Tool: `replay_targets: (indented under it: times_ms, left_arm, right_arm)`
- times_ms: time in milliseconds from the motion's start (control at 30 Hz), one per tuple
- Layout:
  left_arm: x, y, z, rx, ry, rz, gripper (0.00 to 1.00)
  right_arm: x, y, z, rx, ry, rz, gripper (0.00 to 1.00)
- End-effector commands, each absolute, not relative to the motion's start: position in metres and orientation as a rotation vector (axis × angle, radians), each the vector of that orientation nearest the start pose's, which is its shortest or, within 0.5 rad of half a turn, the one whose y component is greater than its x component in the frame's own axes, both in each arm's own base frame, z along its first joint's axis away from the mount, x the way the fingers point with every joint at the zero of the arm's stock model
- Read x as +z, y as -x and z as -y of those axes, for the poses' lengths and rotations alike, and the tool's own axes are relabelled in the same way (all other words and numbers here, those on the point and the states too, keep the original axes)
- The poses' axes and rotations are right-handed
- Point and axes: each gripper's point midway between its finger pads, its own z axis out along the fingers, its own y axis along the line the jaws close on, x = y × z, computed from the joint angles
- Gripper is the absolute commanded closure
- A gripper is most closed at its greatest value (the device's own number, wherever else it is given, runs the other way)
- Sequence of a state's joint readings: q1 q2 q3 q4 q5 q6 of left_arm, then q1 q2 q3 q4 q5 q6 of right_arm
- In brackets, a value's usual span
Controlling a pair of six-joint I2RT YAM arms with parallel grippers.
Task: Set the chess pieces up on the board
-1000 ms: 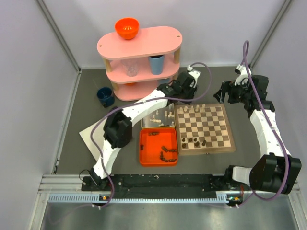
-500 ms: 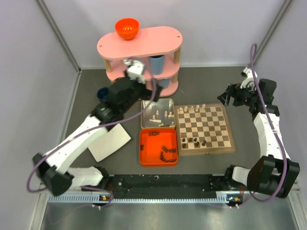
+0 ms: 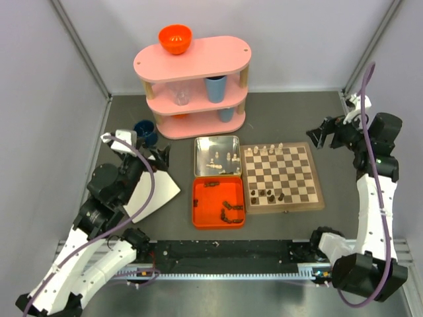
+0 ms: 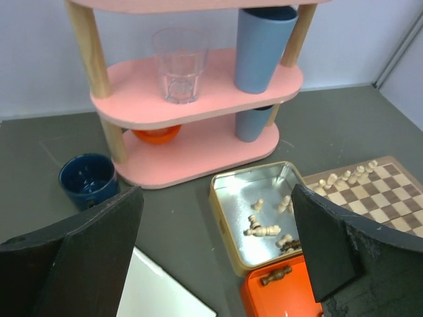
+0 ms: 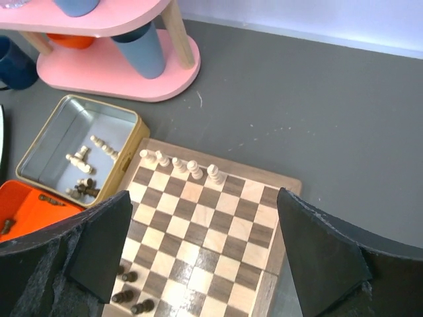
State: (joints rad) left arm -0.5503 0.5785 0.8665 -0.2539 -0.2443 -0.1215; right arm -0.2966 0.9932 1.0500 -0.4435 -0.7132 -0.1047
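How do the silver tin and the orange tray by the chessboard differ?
The silver tin is shiny metal; the orange tray is plain orange. The tin holds mostly pale pieces, the tray dark ones. Both are square, open and sit left of the board.

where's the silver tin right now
Top view: the tin sits just behind the orange tray, left of the board, before the pink shelf.

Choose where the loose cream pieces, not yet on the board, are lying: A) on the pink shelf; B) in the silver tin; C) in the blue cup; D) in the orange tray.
B: the cream pieces lie on the floor of the silver tin, beside the board.
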Motion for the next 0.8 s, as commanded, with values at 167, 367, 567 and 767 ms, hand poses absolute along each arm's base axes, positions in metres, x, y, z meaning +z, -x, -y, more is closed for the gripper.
replay_targets:
  times_ms: [167,367,567,767]
  left_arm:
    - [0.316,-0.228,0.092,-0.308,-0.147,-1.598,0.01]
    - [0.31,-0.219,0.094,-0.344,-0.169,-1.609,0.01]
    - [0.308,-0.214,0.098,-0.384,-0.171,-1.61,0.01]
    - [0.308,-0.209,0.1,-0.415,-0.172,-1.609,0.01]
  right_arm:
    - [0.344,-0.277,-0.035,0.395,0.313,-1.747,0.01]
    - [0.351,-0.265,-0.031,0.364,0.222,-1.732,0.01]
    - [0.359,-0.257,-0.02,0.308,0.094,-1.711,0.01]
    - [0.366,-0.246,-0.014,0.253,0.048,-1.674,0.01]
